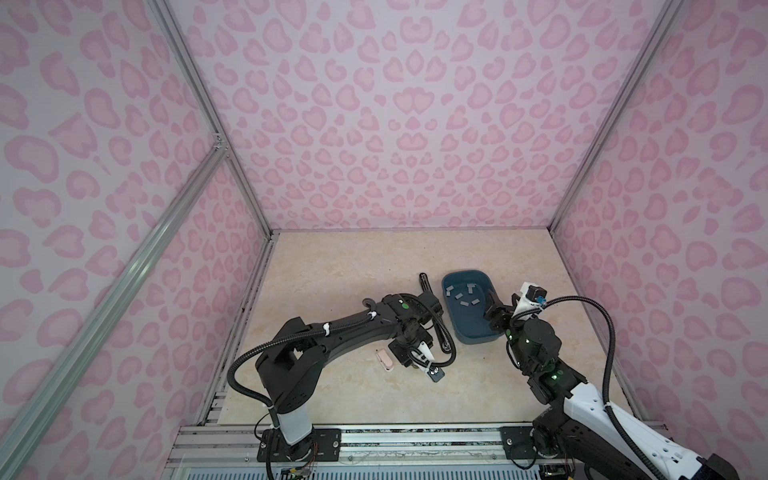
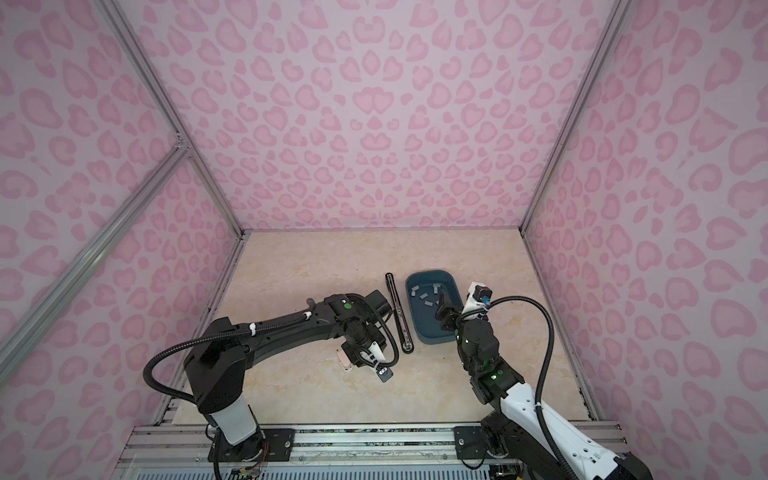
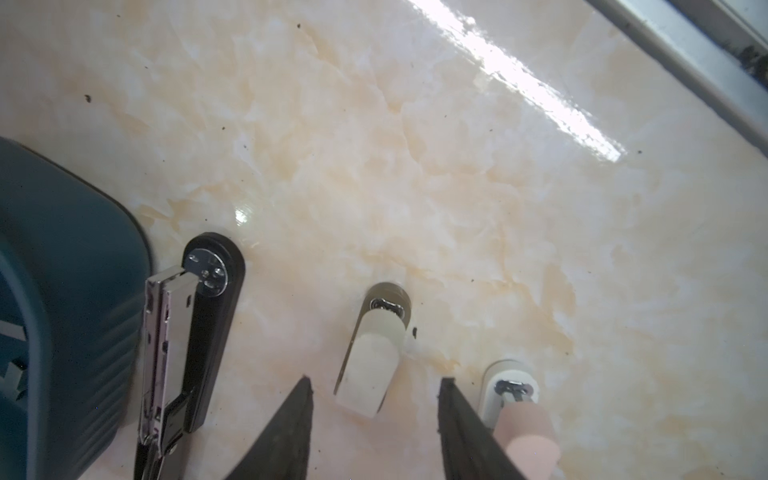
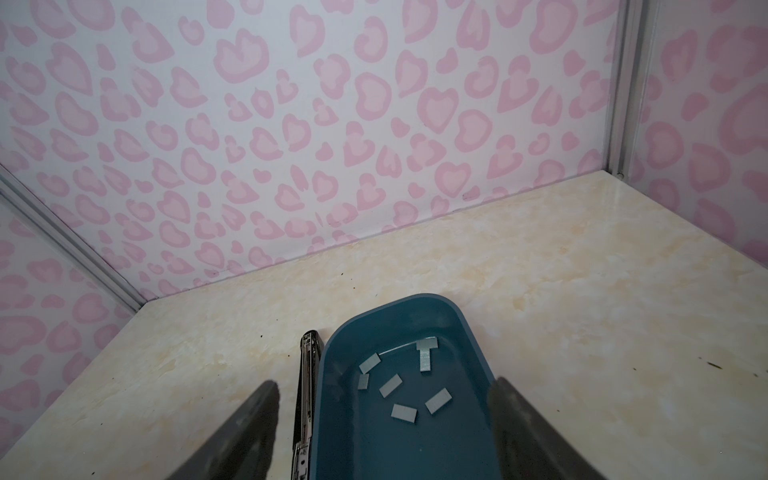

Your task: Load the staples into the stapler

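Several light-grey staples (image 4: 403, 411) lie loose in the blue tray (image 4: 395, 297), seen in both top views (image 1: 461, 297) (image 2: 424, 297). A long black stapler (image 3: 208, 332) (image 2: 399, 311) lies opened flat beside the tray, its metal channel facing up. A small cream stapler (image 3: 374, 349) and a small pink stapler (image 3: 519, 407) (image 1: 384, 359) lie on the table. My left gripper (image 3: 374, 384) is open and low over the table. The cream stapler's near end sits between its tips, untouched. My right gripper (image 4: 384, 386) (image 1: 492, 305) hangs wide open and empty over the tray's near half.
The tray (image 1: 469, 341) stands right of centre on the marble-look table (image 1: 353, 270). Pink-patterned walls close three sides. An aluminium rail (image 3: 706, 54) runs along the table edge nearest me. The left arm's cable (image 1: 442, 332) loops over the black stapler's near end.
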Controlling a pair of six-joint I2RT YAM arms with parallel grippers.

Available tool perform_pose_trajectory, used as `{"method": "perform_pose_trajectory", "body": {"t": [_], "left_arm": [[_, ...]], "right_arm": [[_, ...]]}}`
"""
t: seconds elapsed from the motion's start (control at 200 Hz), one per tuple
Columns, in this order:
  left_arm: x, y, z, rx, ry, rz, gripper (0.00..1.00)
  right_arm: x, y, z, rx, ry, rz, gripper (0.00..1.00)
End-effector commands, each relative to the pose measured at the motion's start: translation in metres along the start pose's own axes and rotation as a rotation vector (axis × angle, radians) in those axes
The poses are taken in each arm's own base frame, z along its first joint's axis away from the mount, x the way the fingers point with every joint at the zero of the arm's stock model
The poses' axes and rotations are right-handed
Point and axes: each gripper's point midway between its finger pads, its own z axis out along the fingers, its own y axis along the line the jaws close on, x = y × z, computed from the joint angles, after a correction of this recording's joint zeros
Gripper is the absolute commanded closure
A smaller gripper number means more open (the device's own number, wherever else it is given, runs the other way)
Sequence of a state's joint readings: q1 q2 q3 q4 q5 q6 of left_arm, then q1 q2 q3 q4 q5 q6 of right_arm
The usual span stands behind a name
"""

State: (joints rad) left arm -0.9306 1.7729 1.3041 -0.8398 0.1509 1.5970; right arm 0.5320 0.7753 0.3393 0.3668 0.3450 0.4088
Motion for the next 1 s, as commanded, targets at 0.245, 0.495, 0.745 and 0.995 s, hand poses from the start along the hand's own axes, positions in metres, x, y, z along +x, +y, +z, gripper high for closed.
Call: {"method": "perform_pose_trajectory", "body": {"t": [0.245,0.495,0.745,0.995], "left_arm": [[0.012,-0.005,0.021,0.085,0.072,0.014,0.51],[0.010,0.006,0.028,0.090,0.072,0.021,0.54],[0.012,0.008,0.036,0.105,0.081,0.024,0.59],[0.016,0.003,0.042,0.130,0.101,0.026,0.63]], "right_arm": [[0.007,0.003,0.002,-0.023,0.026,-0.008,0.19],[0.008,0.005,0.002,-0.030,0.031,-0.009,0.19],[0.008,0.006,0.003,-0.035,0.033,-0.003,0.19],[0.009,0.006,0.002,-0.034,0.034,0.005,0.19]]}}
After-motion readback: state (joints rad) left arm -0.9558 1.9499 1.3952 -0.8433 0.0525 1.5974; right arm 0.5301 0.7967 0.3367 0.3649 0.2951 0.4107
